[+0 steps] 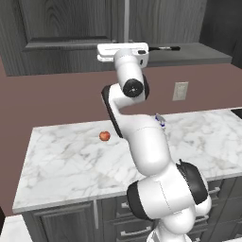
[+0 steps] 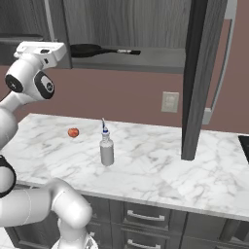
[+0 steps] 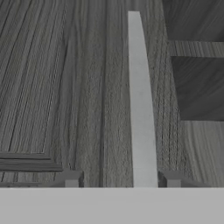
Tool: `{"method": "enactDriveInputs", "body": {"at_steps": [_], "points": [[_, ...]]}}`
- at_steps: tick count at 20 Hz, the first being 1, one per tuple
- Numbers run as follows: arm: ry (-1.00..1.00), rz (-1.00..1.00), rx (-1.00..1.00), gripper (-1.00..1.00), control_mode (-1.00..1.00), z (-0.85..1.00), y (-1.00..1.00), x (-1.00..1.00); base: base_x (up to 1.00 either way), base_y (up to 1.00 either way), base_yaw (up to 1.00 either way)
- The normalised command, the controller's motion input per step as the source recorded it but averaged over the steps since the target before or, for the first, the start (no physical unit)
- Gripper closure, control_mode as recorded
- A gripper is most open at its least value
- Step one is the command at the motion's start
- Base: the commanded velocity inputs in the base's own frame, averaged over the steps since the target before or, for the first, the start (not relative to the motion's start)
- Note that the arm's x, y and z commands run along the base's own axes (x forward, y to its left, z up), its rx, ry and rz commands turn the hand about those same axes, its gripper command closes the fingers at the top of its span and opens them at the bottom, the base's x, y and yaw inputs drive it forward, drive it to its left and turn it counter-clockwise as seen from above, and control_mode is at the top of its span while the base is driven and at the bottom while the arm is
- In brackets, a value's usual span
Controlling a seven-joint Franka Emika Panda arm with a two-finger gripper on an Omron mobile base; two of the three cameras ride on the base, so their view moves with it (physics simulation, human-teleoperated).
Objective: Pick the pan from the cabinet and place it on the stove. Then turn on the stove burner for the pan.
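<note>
High in the upper left of the right base view, the white hand of the arm is raised to the level of the cabinet [image 2: 121, 22], its gripper [image 3: 122, 177] pressed in close to a door. Seen from the hand camera, a pale vertical bar handle [image 3: 139, 100] runs up the middle of the frame between the two dark fingertips, one either side of its lower end, apart from it rather than clamped; the jaws stand part way open and hold nothing that can be seen. That placement suggests the arm is passing in front of a door handle to reach the shelf. Just right of the hand in the right base view, the pan [image 2: 90, 49] lies flat on the open cabinet shelf, its long handle pointing right, so it is not yet picked. One cabinet door [image 2: 197, 78] hangs edge-on, already swung open. Lower down, the marble counter [image 2: 155, 170] carries a small red fruit [image 2: 73, 132] and a grey bottle [image 2: 106, 148].
</note>
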Motion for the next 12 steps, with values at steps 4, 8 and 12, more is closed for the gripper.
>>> {"method": "enactDriveInputs", "body": {"at_steps": [4,8,12], "points": [[0.0,0.0,0.04,1.0,-1.0,0.0,-0.52,0.0,0.0,0.0,0.0],[0.0,0.0,0.05,1.0,-1.0,0.0,-0.49,0.0,0.0,0.0,0.0],[0.0,0.0,0.03,1.0,-1.0,0.0,-0.22,0.03,0.0,0.0,0.0]]}}
